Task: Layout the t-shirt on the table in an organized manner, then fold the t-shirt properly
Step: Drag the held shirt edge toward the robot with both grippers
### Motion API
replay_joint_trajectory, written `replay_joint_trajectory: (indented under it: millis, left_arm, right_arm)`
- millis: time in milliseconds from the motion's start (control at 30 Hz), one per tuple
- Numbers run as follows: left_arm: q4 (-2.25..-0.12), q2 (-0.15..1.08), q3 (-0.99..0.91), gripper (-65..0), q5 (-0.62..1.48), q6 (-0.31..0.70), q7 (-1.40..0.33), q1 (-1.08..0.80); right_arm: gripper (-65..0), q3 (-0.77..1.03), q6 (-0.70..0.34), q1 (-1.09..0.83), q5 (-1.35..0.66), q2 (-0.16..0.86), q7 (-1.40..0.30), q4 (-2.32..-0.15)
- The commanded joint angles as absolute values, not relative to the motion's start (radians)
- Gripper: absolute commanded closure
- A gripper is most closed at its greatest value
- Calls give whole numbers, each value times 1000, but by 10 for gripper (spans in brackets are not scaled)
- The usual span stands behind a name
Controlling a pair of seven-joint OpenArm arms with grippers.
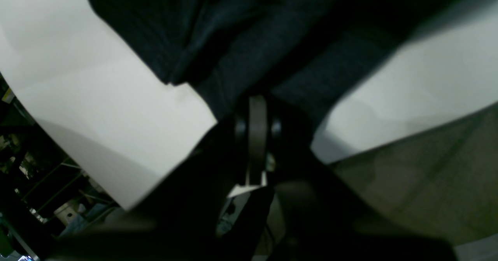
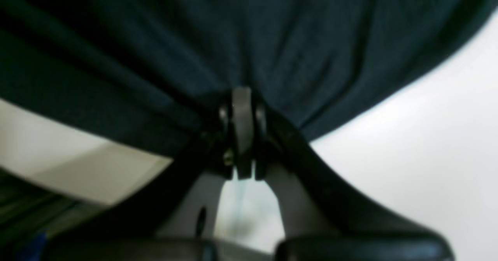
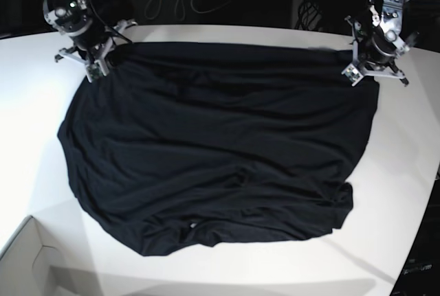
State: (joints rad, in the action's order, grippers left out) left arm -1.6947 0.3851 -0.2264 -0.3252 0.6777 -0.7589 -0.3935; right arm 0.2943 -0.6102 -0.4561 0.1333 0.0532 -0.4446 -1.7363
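I see the t-shirt (image 3: 213, 148) spread wide over the desk (image 3: 392, 172), rumpled toward the near edge. My left tool (image 3: 375, 54) is clamped on its far corner on that side, my right tool (image 3: 93, 52) clamped on the other far corner.
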Motion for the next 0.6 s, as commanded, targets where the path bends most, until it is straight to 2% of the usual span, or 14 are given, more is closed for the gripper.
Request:
replay_joint_trajectory:
  millis: [0,267,567]
  left_arm:
    - [-1689,392,-226,0,-328,698,-789,-403]
    - [-1689,392,-226,0,-328,698,-791,-387]
    - [-1689,392,-226,0,-328,698,-791,-389]
  right_arm:
    - [0,294,-615,-479,160,61,-496,-1744]
    - [0,291,-615,-570,160,65,-496,-1830]
    - [0,294,-615,-581,160,71,-496,-1834]
